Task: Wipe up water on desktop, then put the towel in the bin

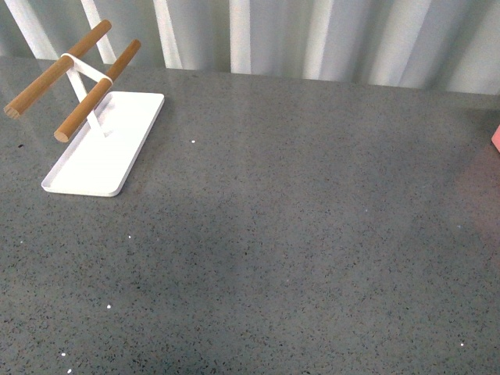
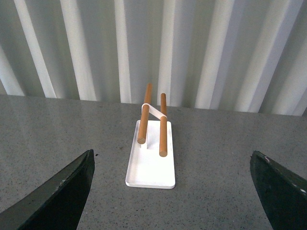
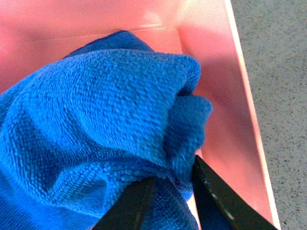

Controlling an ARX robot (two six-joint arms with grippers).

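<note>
Right hand (image 3: 168, 191) pinches towel (image 3: 96, 124) inside pink bin (image 3: 225, 120).

The front view looked down across the desktop (image 1: 297, 234) toward a corrugated wall (image 1: 312, 39), the white rack tray (image 1: 117, 156) at far left. The left wrist camera faced that same rack tray (image 2: 151, 167) and wall (image 2: 216, 52) from low over the desktop. The right wrist camera sat very close above the towel (image 3: 91, 124) inside a pink bin (image 3: 225, 120).
</note>
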